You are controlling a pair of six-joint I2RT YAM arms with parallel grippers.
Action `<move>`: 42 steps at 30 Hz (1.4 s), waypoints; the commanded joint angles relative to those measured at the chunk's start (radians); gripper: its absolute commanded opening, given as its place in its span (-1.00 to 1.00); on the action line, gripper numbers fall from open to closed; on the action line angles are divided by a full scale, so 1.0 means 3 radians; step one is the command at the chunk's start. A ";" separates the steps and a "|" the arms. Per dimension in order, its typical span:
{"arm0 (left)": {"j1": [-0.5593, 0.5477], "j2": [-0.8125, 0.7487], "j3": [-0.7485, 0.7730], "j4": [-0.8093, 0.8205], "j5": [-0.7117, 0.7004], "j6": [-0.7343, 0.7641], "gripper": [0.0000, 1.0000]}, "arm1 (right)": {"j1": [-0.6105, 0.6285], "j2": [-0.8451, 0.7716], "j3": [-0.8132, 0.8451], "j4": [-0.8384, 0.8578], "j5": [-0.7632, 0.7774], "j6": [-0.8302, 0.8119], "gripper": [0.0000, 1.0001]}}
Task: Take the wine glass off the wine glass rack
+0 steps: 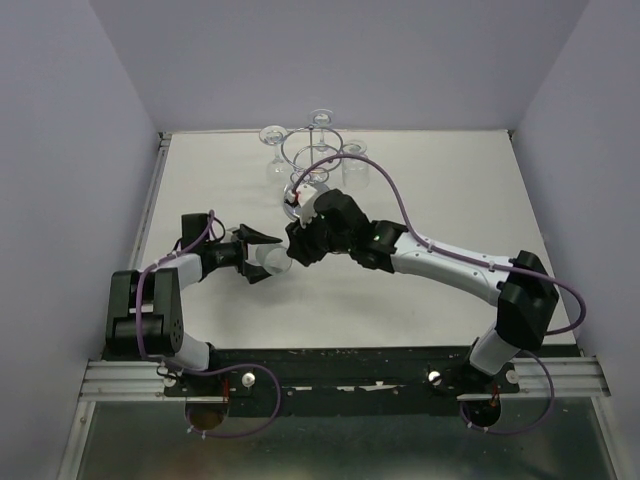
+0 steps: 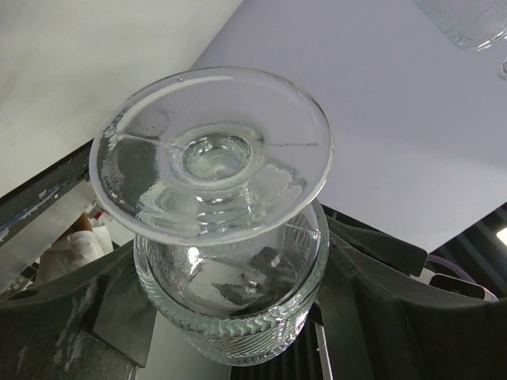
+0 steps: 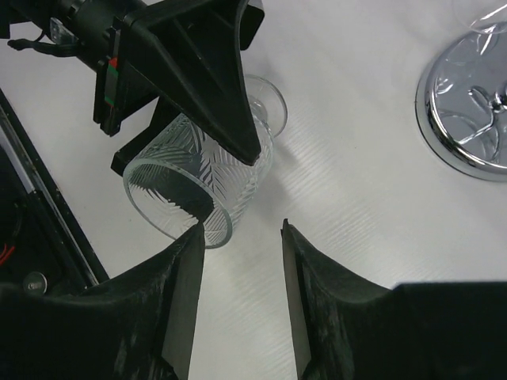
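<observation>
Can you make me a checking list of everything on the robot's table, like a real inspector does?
Surface: white table, no spills seen.
Job's things: wine glass held sideways, away from the wine glass rack; other glasses are on the rack.
Clutter: nothing seen.
Grippers: left tool shut on the wine glass's bowl; right tool open, close beside the glass's rim.
Cables: purple cables run along both arms; one loops near the rack.
Surroundings: plain pale walls on three sides; metal rail at the near edge.
</observation>
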 commanded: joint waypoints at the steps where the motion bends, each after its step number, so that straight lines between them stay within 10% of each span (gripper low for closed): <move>1: 0.0074 -0.0171 -0.0035 -0.0152 0.0022 -0.0096 -1.00 | 0.0093 0.0189 0.0136 0.0107 0.0244 0.0286 0.00; 42: 0.0422 -0.0309 -0.0158 -0.0070 -0.0071 -0.0198 -1.00 | 0.0339 0.0951 0.0770 0.0286 0.0070 0.0128 -0.47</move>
